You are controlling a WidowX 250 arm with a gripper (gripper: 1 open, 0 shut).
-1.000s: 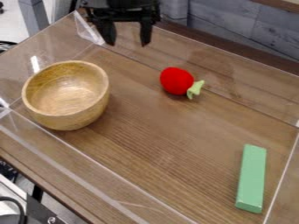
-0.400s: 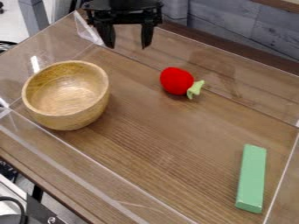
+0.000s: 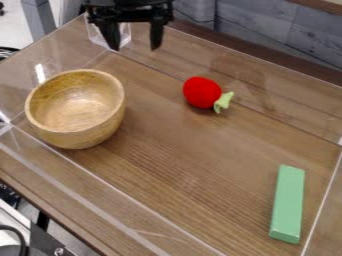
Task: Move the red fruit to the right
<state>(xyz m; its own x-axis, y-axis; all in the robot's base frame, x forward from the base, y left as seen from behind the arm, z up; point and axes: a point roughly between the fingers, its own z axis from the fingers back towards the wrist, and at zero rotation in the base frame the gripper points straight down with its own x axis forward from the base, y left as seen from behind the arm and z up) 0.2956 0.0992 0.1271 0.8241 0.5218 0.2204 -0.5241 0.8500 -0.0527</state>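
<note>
The gripper (image 3: 134, 38) is hanging at the far edge of the wooden table (image 3: 174, 180) with its two dark fingers spread apart and nothing between them, well apart from the red fruit (image 3: 203, 92), which is lying near the middle with its green stem pointing right. The approach looks like the step in hand. Doing it well probably means descending over the round red body rather than the stem, straddling it evenly before closing, and steering clear of the wooden bowl (image 3: 75, 107) while leaving the green block (image 3: 287, 204) undisturbed.
</note>
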